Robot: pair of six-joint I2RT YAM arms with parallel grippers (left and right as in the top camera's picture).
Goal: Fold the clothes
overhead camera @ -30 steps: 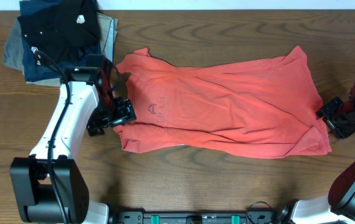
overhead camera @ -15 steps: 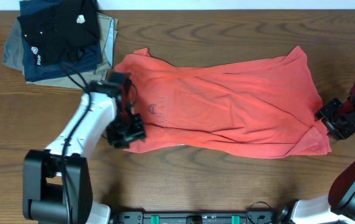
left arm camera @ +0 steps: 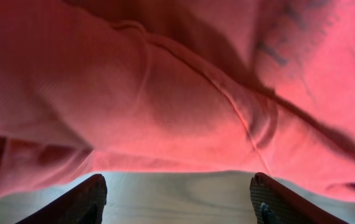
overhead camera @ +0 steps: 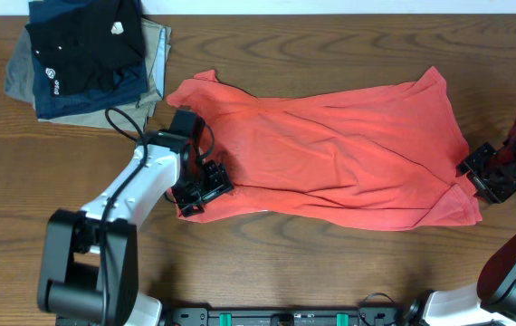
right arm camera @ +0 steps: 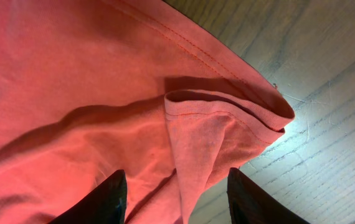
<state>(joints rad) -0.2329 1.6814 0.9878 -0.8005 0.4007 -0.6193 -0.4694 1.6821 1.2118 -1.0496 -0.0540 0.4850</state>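
Little folding looks done: the coral-red T-shirt (overhead camera: 330, 149) lies wrinkled across the frame's middle. The left gripper (overhead camera: 202, 186) at its lower-left edge and the right gripper (overhead camera: 489, 172) at its right hem stand parted, empty.

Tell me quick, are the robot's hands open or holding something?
Left gripper: open, holding nothing.
Right gripper: open, with the shirt lying below its fingers.
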